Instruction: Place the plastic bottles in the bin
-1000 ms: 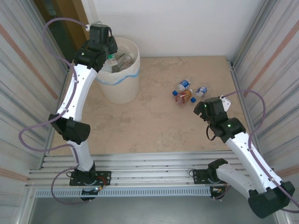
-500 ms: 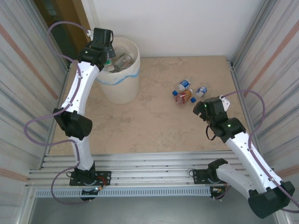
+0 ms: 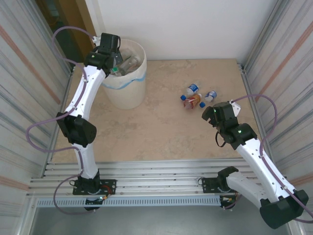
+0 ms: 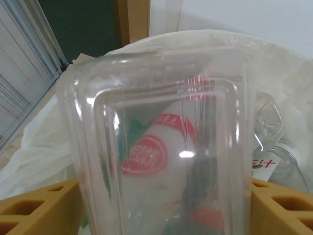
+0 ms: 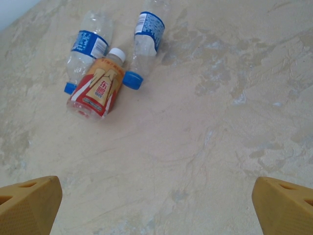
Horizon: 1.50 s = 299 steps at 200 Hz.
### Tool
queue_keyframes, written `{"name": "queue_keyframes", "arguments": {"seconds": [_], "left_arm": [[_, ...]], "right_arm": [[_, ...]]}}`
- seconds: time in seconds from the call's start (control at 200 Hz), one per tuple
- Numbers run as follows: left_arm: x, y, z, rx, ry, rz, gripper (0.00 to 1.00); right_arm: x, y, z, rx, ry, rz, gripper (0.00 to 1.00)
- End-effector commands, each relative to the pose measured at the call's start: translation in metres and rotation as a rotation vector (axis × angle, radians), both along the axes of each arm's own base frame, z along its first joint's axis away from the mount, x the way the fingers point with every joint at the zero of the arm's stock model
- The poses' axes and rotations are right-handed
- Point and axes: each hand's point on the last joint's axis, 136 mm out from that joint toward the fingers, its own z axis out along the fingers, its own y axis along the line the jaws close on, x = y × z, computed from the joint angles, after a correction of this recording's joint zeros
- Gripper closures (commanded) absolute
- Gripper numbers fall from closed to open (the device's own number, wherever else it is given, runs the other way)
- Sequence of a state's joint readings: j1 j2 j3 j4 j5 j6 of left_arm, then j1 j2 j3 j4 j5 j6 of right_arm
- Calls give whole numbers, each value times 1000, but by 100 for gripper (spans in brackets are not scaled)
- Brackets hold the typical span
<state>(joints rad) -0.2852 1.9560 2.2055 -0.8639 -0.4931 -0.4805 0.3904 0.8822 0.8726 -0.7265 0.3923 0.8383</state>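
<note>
My left gripper (image 3: 113, 59) hangs over the near-left rim of the cream-white bin (image 3: 139, 73). In the left wrist view a clear plastic bottle (image 4: 161, 147) stands between its orange fingers (image 4: 34, 210), which sit against both sides of it; the bag-lined bin (image 4: 205, 39) lies behind. More bottles (image 4: 283, 164) lie inside the bin. Three plastic bottles lie on the floor at centre right: a clear one with a blue label (image 5: 88, 44), a brown one with a white cap (image 5: 100, 88) and a clear one with a blue cap (image 5: 146, 39). My right gripper (image 5: 156, 205) is open, a little short of them.
Corrugated metal walls close in both sides, and a white wall stands behind the bin. The marble-patterned floor (image 3: 161, 132) lies between the bin and the loose bottles (image 3: 193, 98). An aluminium rail frame (image 3: 156, 181) runs along the near edge.
My left arm has swung its gripper and the bottle slightly right and lower over the bin's rim, and its elbow has shifted. The right arm has not moved.
</note>
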Motion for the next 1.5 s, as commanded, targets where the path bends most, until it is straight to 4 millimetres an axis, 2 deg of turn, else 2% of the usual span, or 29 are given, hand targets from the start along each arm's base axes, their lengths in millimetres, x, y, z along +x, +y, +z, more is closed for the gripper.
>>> {"name": "queue_keyframes", "arguments": {"seconds": [0.0,0.165,0.23,0.551,0.706,0.791,0.882,1.037,1.342,1.493], "left_arm": [[-14,12,20,-1,-38,44,21],[-17,15,20,0,-38,55,19],[-17,15,21,-5,-45,55,15],[0,-22,38,-105,-101,-129,6],[2,-24,49,-80,-127,-136,6],[1,-22,52,-66,-133,-127,11],[2,-21,51,-54,-131,-124,21],[2,-27,47,-54,-120,-147,43],[15,-29,24,-38,-74,-149,52],[21,-23,6,-38,-27,-128,52]], "right_arm": [[2,-1,-3,9,-3,-16,2],[1,-2,-2,9,-6,-16,2],[1,-2,-1,8,-7,-16,2],[2,0,-3,13,-6,-8,2],[3,1,-3,12,-4,-6,2],[3,1,-4,12,-2,-4,2],[3,2,-4,14,-2,-2,2],[5,4,-4,21,-2,3,2],[8,6,-1,19,0,14,2],[8,5,1,12,-2,12,2]]}}
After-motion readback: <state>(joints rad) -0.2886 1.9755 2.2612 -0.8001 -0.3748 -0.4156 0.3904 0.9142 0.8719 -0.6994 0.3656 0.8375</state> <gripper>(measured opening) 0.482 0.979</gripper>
